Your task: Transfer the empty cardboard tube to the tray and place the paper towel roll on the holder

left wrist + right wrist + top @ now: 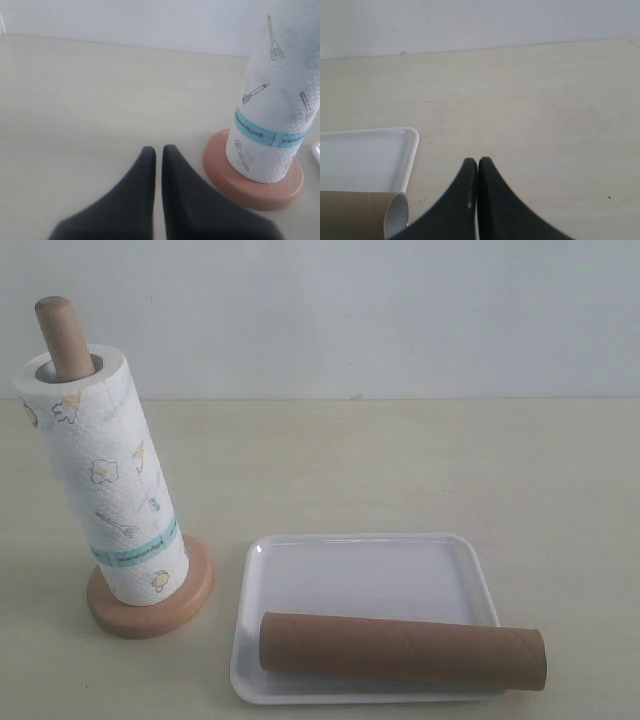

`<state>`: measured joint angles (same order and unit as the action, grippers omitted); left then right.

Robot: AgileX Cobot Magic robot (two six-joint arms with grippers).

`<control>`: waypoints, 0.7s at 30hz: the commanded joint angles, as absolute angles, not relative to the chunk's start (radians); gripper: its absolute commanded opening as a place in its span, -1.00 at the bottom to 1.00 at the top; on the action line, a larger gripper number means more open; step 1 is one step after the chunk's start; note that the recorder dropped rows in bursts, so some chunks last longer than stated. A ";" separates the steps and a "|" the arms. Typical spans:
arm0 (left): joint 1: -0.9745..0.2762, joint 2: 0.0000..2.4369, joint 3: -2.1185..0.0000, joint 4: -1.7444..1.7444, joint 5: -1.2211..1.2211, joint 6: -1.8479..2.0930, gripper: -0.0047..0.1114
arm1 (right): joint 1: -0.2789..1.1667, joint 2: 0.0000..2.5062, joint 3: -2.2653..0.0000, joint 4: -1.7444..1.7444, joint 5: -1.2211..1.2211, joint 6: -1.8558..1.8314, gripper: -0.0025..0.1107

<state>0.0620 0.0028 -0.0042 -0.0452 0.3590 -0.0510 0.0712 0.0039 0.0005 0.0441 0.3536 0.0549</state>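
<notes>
- Just beside the right gripper's (478,161) closed tips, and apart from them, the empty cardboard tube (403,650) lies on its side across the near part of the tray (370,565). In the exterior view one end of it reaches out past the rim.
- The right jaws are pressed together with nothing between them, over bare table (420,460).
- Ahead of the left gripper (158,150) and off to one side, near but not touching, the paper towel roll (275,100) stands on the holder (260,192). The post comes up through the roll's core, and the roll leans a little on the round base.
- The left jaws are likewise drawn together, with only a sliver between the tips, and they hold nothing.
- Judging by how things lie, both placements look done, so no grasp is in hand and this reads as the closing stage of the task.
- The next move probably calls for little: both arms drawing away without brushing the leaning roll or rolling the tube off the low rim.
- If the overhanging tube end matters, a gentle push from the right tips would seat it further in.
</notes>
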 commanded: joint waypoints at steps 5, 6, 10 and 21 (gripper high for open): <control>0.058 0.000 0.000 -0.045 0.360 -0.059 -0.85 | 0.069 0.000 0.000 0.039 0.350 0.053 -0.96; 0.058 0.000 0.000 -0.045 0.360 -0.059 -0.85 | 0.069 0.000 0.000 0.039 0.350 0.053 -0.96; 0.058 0.000 0.000 -0.045 0.360 -0.059 -0.85 | 0.069 0.000 0.000 0.039 0.348 0.053 -0.96; 0.058 0.000 0.000 -0.045 0.360 -0.059 -0.85 | 0.069 0.000 0.000 0.039 0.322 0.053 -0.96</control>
